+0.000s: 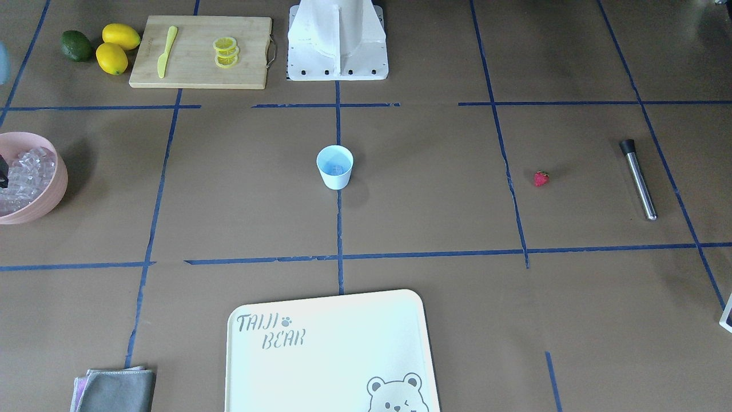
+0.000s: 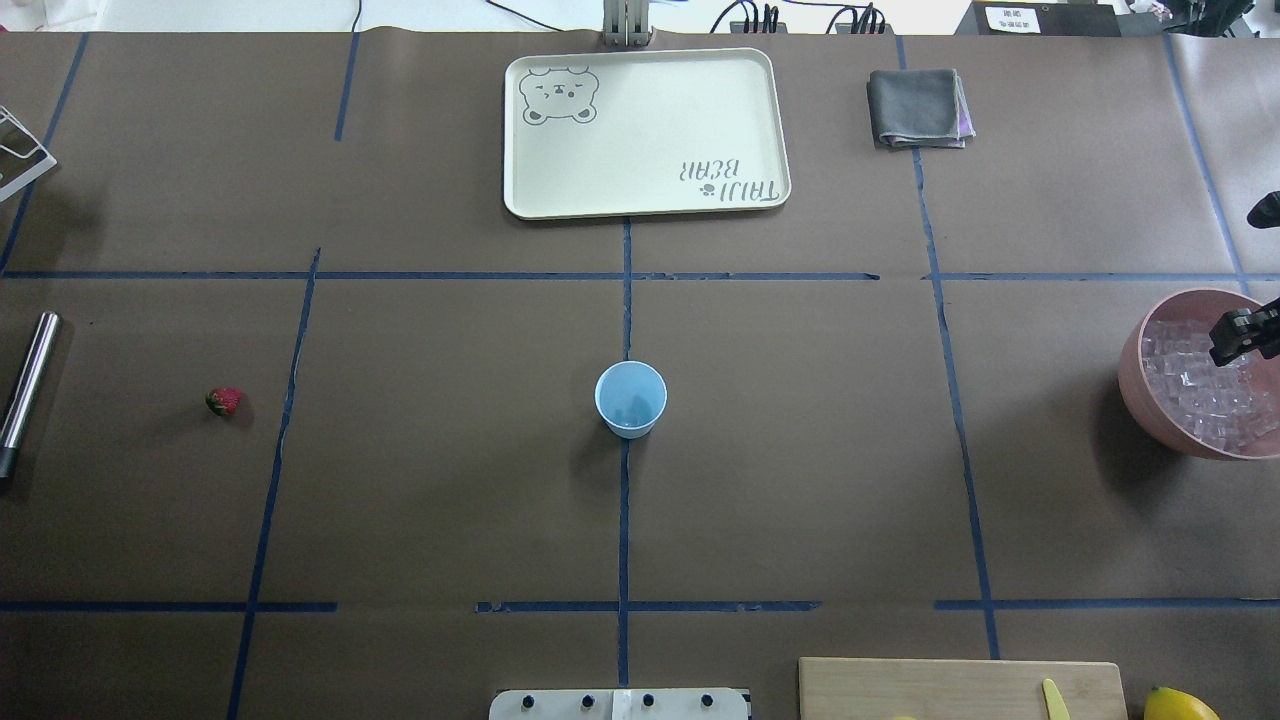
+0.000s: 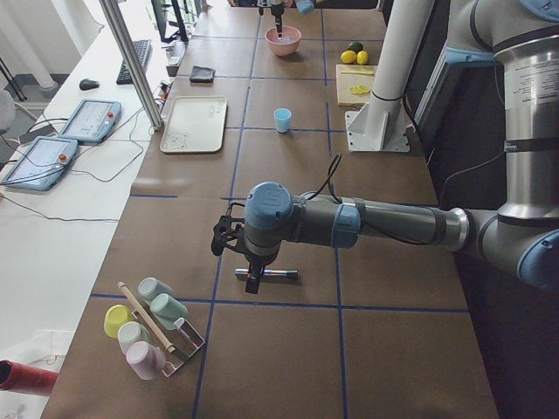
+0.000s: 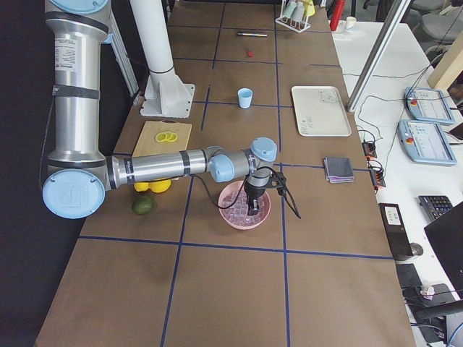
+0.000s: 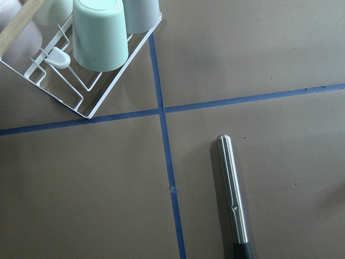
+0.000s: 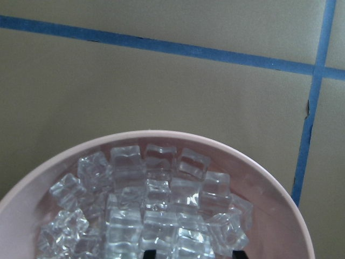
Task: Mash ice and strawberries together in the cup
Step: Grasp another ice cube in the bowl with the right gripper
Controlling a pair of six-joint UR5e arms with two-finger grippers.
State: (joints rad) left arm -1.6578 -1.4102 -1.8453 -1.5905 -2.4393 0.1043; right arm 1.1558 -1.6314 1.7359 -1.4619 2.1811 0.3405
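Observation:
The pale blue cup (image 1: 335, 166) stands upright at the table's middle, also seen in the overhead view (image 2: 630, 398); one glassy ice cube (image 1: 336, 169) seems to lie in it. The strawberry (image 1: 541, 178) lies alone on the table (image 2: 224, 401). More ice (image 6: 156, 205) fills the pink bowl (image 2: 1135, 370). My right gripper (image 2: 1240, 335) hangs over that ice, its jaws apart, with only the dark tips showing at the bottom edge of the right wrist view. My left gripper (image 3: 253, 281) hovers above a steel muddler (image 5: 233, 197); I cannot tell whether it is open or shut.
A cream bear tray (image 2: 645, 130) and a grey cloth (image 2: 918, 108) lie across the table. A cutting board (image 1: 200, 51) holds lemon slices and a yellow knife, with lemons (image 1: 117, 46) and an avocado (image 1: 76, 46) beside it. A white cup rack (image 5: 81, 59) stands near the muddler.

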